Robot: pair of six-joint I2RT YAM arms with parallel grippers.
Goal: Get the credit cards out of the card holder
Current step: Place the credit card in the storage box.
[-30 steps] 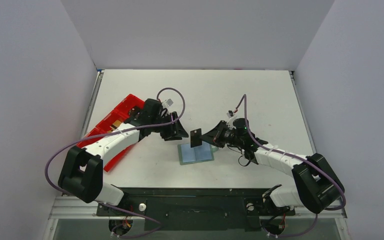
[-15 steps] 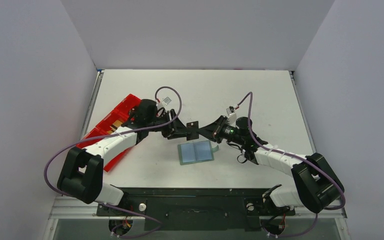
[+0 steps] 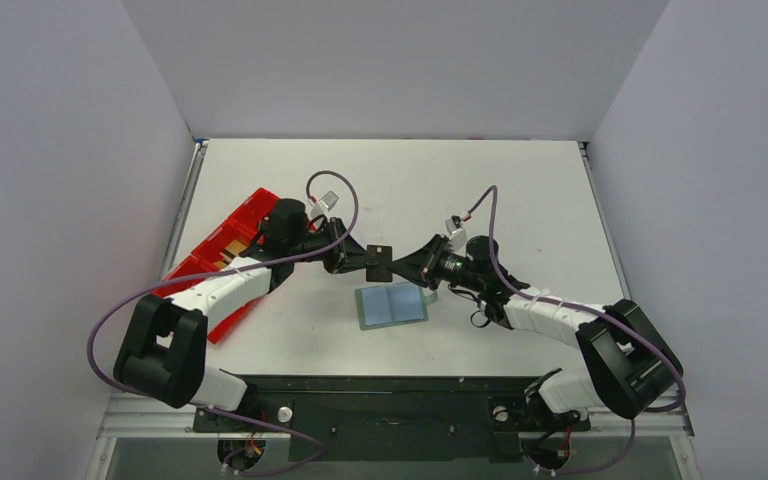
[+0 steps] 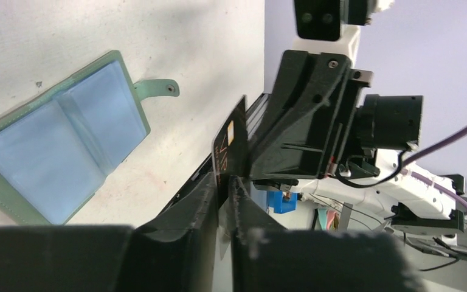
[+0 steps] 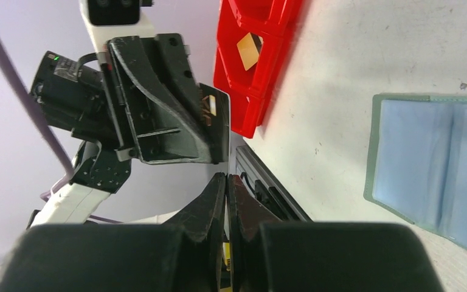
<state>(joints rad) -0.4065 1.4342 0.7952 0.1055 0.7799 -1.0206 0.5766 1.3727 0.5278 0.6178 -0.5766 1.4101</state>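
In the middle of the top view, the left gripper (image 3: 371, 263) and right gripper (image 3: 398, 266) are both pinching narrowly on one dark card (image 3: 383, 260), above the open holder (image 3: 392, 305) lying on the bench (image 3: 520, 200). If both are pulling, the card risks bending; if both are releasing, it risks dropping.

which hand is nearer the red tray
Left. The left hand is to the right of the red tray. The right hand is farther right still, across the credit card that both pinch.
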